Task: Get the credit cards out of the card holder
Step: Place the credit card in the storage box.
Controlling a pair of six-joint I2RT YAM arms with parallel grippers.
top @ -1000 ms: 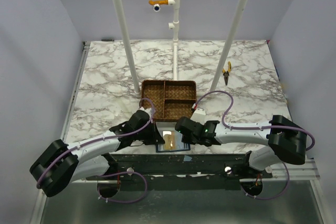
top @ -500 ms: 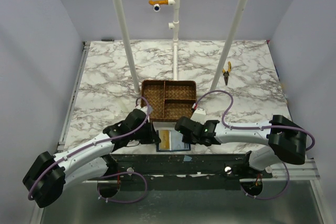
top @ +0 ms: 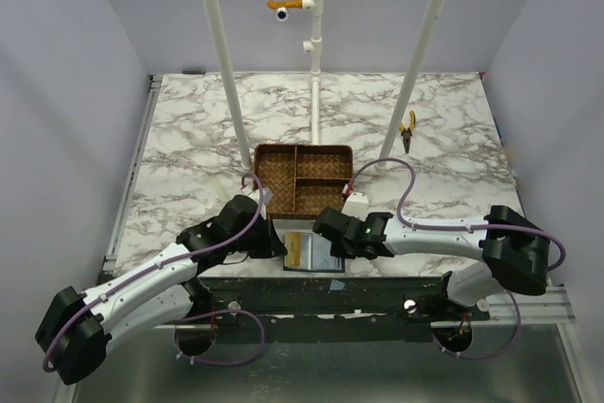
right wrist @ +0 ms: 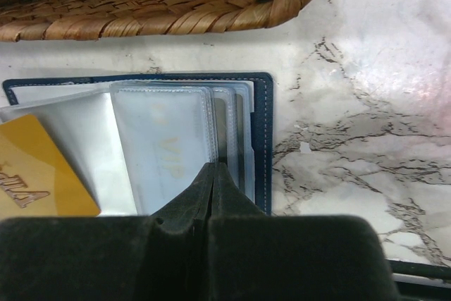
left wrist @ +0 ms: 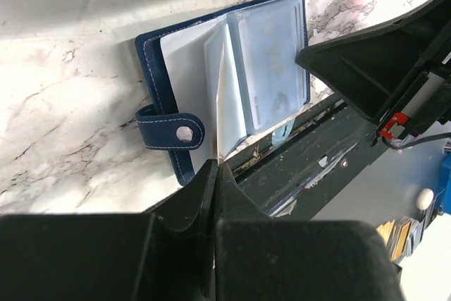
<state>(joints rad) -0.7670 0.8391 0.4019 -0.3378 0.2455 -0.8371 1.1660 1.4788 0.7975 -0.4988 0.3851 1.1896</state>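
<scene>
The navy card holder lies open at the table's front edge, just below the wicker tray. Its clear sleeves are fanned out, and faint card lettering shows through one. A gold credit card sticks out tilted on the holder's left side. My left gripper is shut on that card, seen edge-on in the left wrist view. The holder's snap strap lies flat to the left. My right gripper is shut, with its tips on the sleeves near the holder's right edge. Other cards are partly visible.
The brown wicker divided tray stands just behind the holder and also shows in the right wrist view. Yellow-handled pliers lie at the back right. White poles rise behind the tray. The table's front edge runs right under the holder.
My left arm has drawn back toward the lower left while its gripper stays at the holder's left side. The gold card has shifted slightly left. The right arm has barely moved.
</scene>
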